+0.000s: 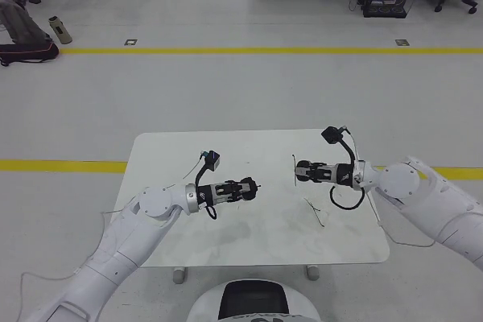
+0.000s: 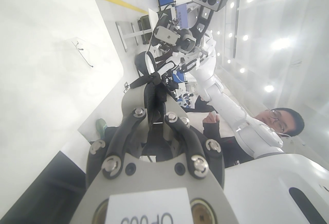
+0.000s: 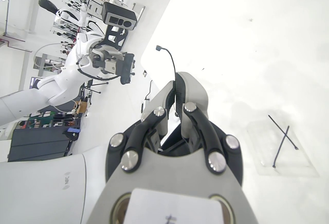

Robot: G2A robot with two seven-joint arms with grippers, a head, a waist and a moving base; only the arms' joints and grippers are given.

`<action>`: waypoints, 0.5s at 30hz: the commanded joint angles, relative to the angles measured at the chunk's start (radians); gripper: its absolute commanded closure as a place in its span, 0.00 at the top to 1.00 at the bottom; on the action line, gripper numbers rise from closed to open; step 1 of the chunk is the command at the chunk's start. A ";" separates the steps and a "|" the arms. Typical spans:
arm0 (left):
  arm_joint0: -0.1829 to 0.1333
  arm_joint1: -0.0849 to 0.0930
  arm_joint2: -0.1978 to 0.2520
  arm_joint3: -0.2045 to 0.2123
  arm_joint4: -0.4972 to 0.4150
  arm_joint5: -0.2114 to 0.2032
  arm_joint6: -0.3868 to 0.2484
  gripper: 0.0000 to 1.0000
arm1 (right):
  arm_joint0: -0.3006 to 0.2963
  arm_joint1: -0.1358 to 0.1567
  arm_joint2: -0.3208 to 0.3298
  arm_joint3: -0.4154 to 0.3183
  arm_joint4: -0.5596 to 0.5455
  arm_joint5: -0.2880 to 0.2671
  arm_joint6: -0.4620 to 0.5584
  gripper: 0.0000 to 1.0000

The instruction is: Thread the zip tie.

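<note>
My right claw (image 3: 176, 84) is clenched on the zip tie (image 3: 170, 57), held above the worktop (image 1: 225, 153) right of centre, with the tie's head end curving free. My left claw (image 1: 253, 189) hovers near its left, fingers pressed together; I can't tell whether it pinches anything. Two spare ties (image 3: 282, 139) lie crossed at near right.

- You look down on a pale floor (image 1: 241, 88) crossed by two yellow lines (image 1: 225, 51).
- Your white table (image 1: 258, 233) straddles the nearer one.
- Round ceiling lights (image 2: 280, 42) glare overhead.
</note>
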 commanded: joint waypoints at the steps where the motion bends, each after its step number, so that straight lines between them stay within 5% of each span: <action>1: 0.000 0.000 0.000 0.000 0.000 0.000 0.000 0.00 | 0.000 0.000 0.000 0.000 0.000 0.000 0.000 0.00; 9: 0.000 0.000 0.000 0.000 0.000 0.000 0.000 0.00 | -0.047 0.000 0.048 -0.003 0.050 0.000 -0.105 0.00; 15: 0.000 0.000 0.000 0.000 0.000 0.000 0.000 0.00 | -0.198 0.016 0.185 -0.096 0.159 0.000 -0.236 0.00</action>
